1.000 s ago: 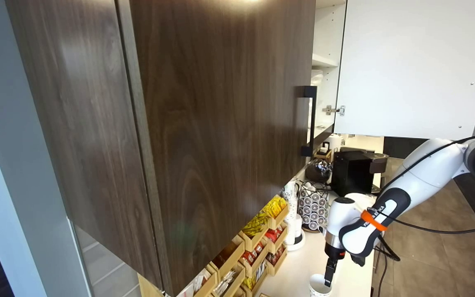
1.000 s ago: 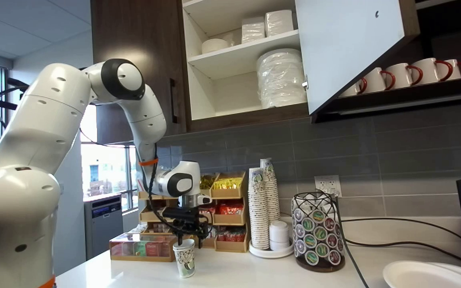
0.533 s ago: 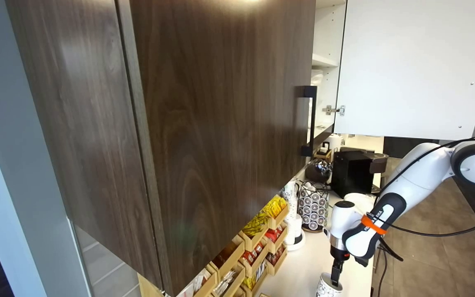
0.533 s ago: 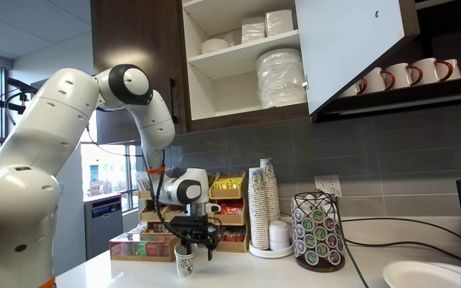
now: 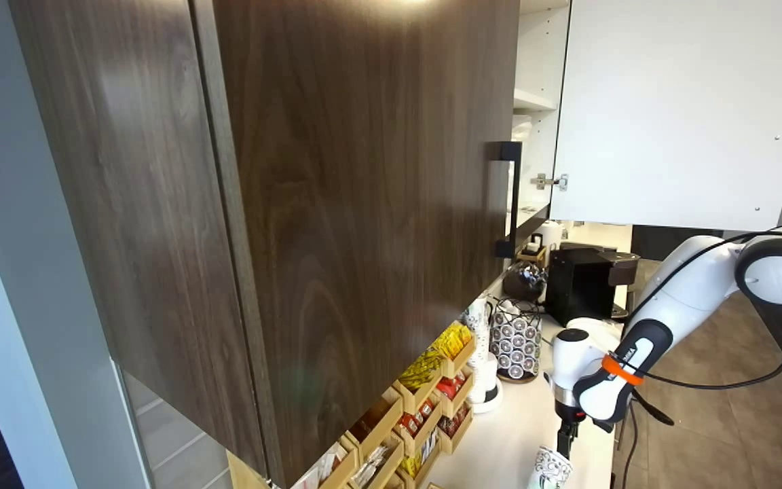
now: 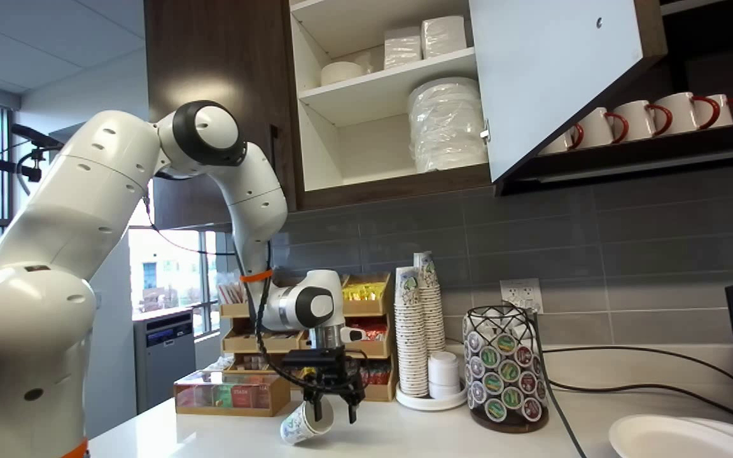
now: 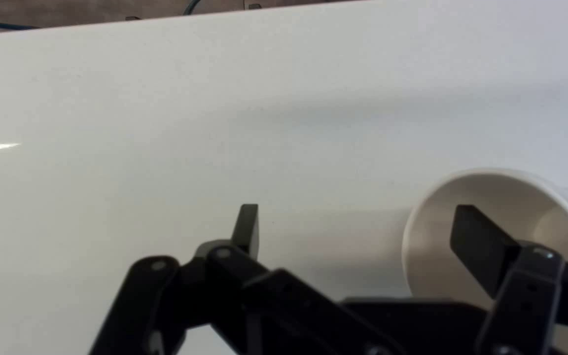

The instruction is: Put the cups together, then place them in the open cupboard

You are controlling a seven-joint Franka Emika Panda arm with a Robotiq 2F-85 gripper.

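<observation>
Left of the pod rack (image 6: 511, 426) in an exterior view stand two tall cup stacks (image 6: 412, 343); farther left on the counter (image 6: 379, 439), the patterned paper cup (image 6: 296, 427) leans tilted, whether one or two nested I cannot tell. The claw (image 7: 357, 212) is released, its fingers (image 7: 481, 246) spread wide, one at the cup's mouth. Above the rack are one open cupboard (image 6: 376, 140) leftward and five red-handled mugs (image 6: 634, 121) rightward. Low on the arm (image 6: 29, 407), "ch" is legible.

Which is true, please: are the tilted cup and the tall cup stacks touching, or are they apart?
Apart: both exterior views show a stretch of white counter between the tilted cup and the tall cup stacks.
</observation>
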